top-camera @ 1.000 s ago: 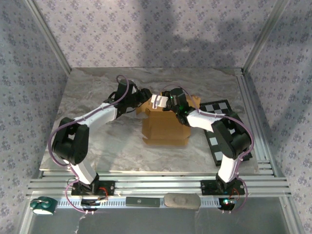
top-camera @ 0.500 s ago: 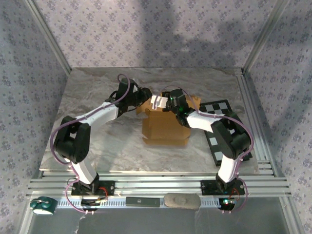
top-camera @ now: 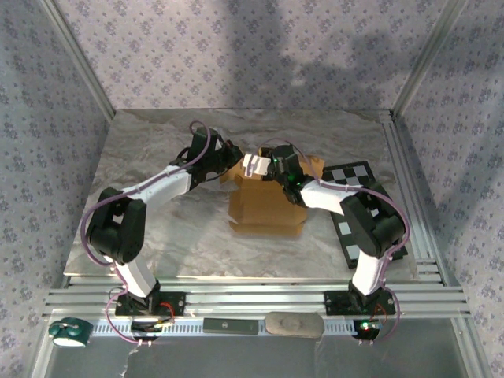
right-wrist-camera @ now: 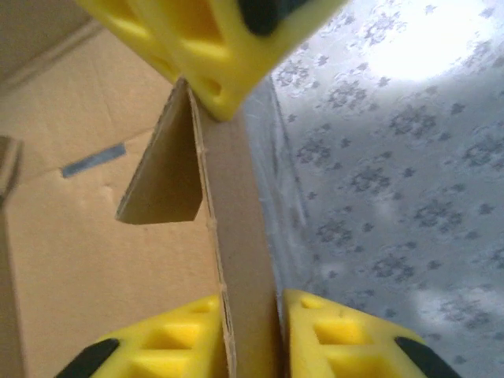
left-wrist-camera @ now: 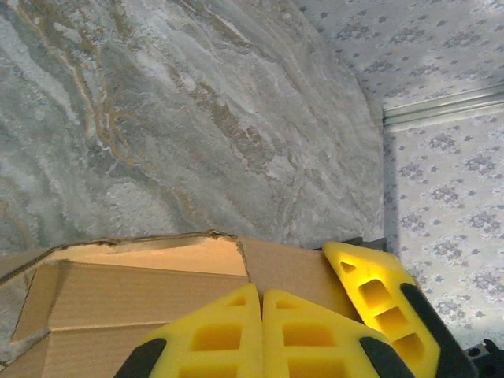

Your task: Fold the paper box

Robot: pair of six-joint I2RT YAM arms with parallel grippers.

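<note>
The paper box (top-camera: 268,209) is a tan cardboard piece standing half formed in the middle of the table, with its walls raised. Both grippers meet at its far left corner. My left gripper (top-camera: 235,165) comes in from the left, and its yellow fingers (left-wrist-camera: 261,298) are pressed together at the top edge of a cardboard wall (left-wrist-camera: 118,295). My right gripper (top-camera: 253,167) reaches in from the right. Its jaws (right-wrist-camera: 252,315) stand slightly apart, one on each side of an upright wall (right-wrist-camera: 240,236). The left gripper's fingertip (right-wrist-camera: 197,39) touches the top of that same wall.
A black-and-white checkered board (top-camera: 362,209) lies under the right arm at the table's right side. Aluminium rails (top-camera: 413,197) run along the right and near edges. A green-and-white roll (top-camera: 67,332) sits at the front left, off the marble table (top-camera: 173,236).
My left gripper has edged right onto the box's back corner and closed. The right gripper has opened slightly at the same wall. The box has barely moved.
</note>
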